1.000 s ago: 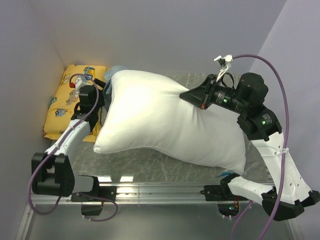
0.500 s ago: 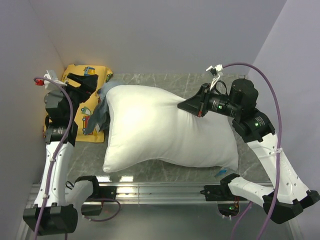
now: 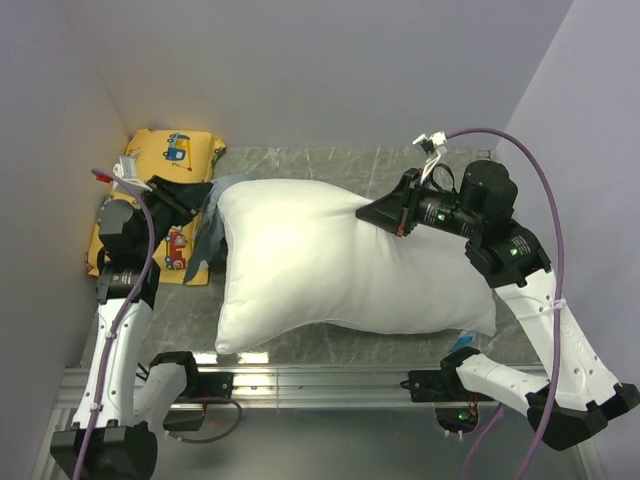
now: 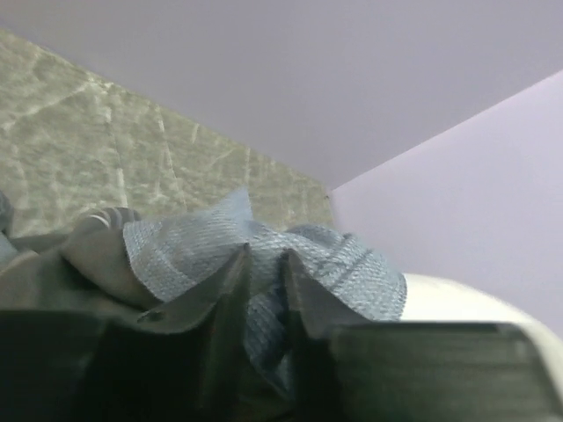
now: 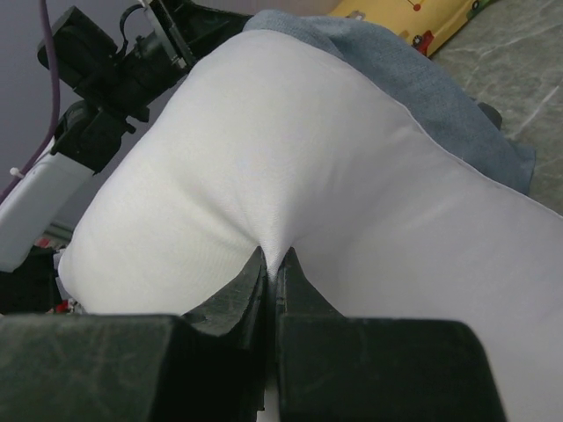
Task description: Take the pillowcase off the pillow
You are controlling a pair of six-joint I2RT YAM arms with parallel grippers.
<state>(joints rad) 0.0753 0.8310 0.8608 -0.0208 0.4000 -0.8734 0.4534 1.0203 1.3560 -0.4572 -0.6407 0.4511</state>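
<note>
1. Top view: the white pillow [image 3: 340, 265] is held up by the right hand over the middle of the marbled bench [image 3: 300, 165]. Almost all of its surface is bare.
2. Top view: the pillowcase [image 3: 208, 235] is bunched up as blue-grey cloth at the pillow's left end and touches it. It drapes down onto the yellow cartoon-car pillow [image 3: 170, 150], which sits in the far left corner against the wall [image 3: 60, 150]. Whether any of the cloth wraps the white pillow's corner cannot be told.
3. Top view: the left hand [image 3: 195, 195] is at the top of the bunched cloth, raised off the bench. The right hand [image 3: 378, 212] meets the pillow's far upper edge right of centre, where the white cover rises to a small peak.
4. Left wrist view: the left hand [image 4: 266, 259] has its fingers slightly apart, closing on a fold of the pillowcase [image 4: 185, 251]. The woven blue-grey cloth spills out on both sides of the fingertips. A sliver of the white pillow [image 4: 466, 294] shows just beyond the cloth on the right, and the bench [image 4: 88, 149] runs back to the wall.
5. Right wrist view: the right hand [image 5: 271, 262] is pinching the pillow [image 5: 308, 149], with a tuck of white fabric drawn in between the closed fingertips.
6. Right wrist view: the pillowcase [image 5: 422, 79] lies along the pillow's far edge, touching it. The yellow cartoon-car pillow [image 5: 413, 18] is behind it and the left arm [image 5: 97, 79] is at the far end.
</note>
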